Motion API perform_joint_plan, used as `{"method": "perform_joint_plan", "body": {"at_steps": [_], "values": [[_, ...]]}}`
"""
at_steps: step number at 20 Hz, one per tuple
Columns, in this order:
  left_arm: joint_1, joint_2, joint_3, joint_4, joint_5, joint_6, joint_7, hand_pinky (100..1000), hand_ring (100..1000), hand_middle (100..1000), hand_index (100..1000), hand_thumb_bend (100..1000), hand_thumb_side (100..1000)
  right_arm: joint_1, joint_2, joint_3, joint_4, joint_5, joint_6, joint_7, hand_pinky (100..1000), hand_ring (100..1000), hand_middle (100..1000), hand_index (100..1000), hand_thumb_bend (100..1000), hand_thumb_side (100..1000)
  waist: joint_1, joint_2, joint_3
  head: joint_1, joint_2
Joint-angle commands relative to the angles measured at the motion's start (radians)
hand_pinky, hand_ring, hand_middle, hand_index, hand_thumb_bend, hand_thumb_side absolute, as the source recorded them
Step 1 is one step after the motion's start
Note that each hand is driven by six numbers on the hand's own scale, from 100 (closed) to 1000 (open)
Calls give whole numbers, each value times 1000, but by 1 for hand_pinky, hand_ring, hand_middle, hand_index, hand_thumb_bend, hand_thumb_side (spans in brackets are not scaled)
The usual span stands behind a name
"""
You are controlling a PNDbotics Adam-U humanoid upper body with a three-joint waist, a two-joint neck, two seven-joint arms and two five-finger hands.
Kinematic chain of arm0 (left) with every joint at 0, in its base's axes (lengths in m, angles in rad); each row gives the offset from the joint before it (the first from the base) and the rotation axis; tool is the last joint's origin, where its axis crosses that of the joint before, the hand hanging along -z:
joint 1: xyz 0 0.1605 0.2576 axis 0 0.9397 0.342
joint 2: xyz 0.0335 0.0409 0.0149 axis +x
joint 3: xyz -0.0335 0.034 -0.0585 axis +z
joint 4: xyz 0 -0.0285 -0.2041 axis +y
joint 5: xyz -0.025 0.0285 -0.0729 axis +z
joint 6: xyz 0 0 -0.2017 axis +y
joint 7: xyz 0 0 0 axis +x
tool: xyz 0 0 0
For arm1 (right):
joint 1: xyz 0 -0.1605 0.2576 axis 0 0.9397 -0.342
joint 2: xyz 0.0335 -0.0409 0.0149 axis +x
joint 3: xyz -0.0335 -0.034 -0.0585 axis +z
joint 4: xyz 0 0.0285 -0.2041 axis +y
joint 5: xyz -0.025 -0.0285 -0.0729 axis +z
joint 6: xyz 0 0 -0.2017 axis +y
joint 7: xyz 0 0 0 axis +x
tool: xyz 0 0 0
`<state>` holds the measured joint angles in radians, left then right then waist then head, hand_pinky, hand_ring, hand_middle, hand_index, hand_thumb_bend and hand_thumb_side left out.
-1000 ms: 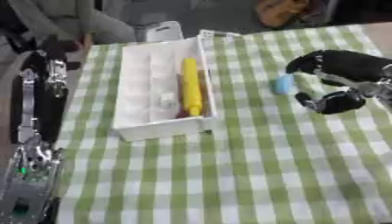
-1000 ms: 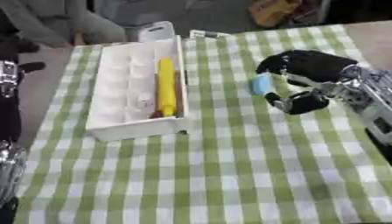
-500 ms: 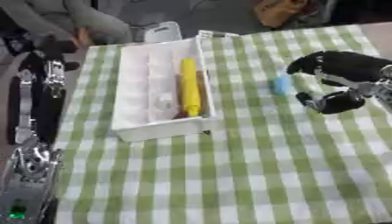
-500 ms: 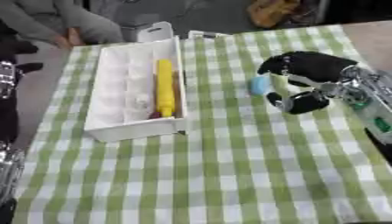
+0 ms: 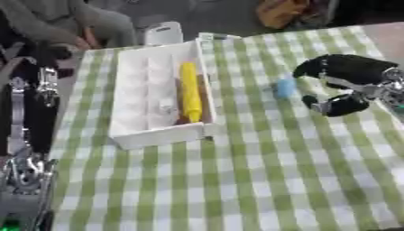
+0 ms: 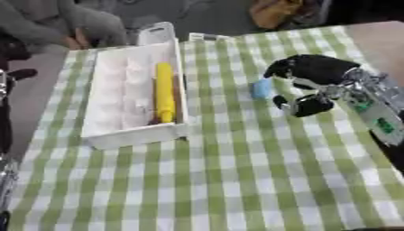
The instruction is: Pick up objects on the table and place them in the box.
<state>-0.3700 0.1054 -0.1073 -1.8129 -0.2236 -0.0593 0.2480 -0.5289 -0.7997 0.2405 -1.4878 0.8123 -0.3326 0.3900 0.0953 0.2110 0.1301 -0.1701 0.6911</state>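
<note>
A small light blue object (image 6: 261, 88) lies on the green checked cloth, right of the white box (image 6: 118, 135). My right hand (image 6: 312, 72) hovers just right of the blue object, fingers curved above it and thumb lower, not closed on it. Inside the box lies a long yellow object (image 6: 163, 91) with a brownish thing beside it. My left arm (image 5: 28, 126) runs along the left edge; its hand is open and empty.
The checked cloth (image 6: 236, 180) covers the table, with wide free room in front and to the right. A white flap (image 6: 158, 32) stands at the box's far end. A person sits beyond the far left edge.
The whole picture has shifted slightly, so the camera moved. My right hand stays beside the blue object with hardly any change.
</note>
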Motion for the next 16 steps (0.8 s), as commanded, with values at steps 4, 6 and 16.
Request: {"method": "perform_joint_plan", "body": {"at_steps": [4, 6, 16], "values": [[-13, 22, 1, -21, 2, -1, -2, 722, 1000, 648, 753, 100, 813, -19, -27, -14, -4, 7, -3, -5, 943, 888, 860, 945, 194, 286, -18, 5, 4, -84, -22], [-13, 23, 0, -20, 2, -1, -3, 722, 1000, 648, 753, 100, 813, -20, -26, -11, -3, 7, -5, -3, 943, 888, 861, 946, 192, 286, -17, 5, 7, -90, -24], [-22, 26, -7, -19, 1, 1, -19, 724, 1000, 635, 753, 100, 806, -29, -43, -30, 30, 14, 2, -14, 942, 886, 858, 945, 182, 277, -16, 15, 55, -16, -13]]}}
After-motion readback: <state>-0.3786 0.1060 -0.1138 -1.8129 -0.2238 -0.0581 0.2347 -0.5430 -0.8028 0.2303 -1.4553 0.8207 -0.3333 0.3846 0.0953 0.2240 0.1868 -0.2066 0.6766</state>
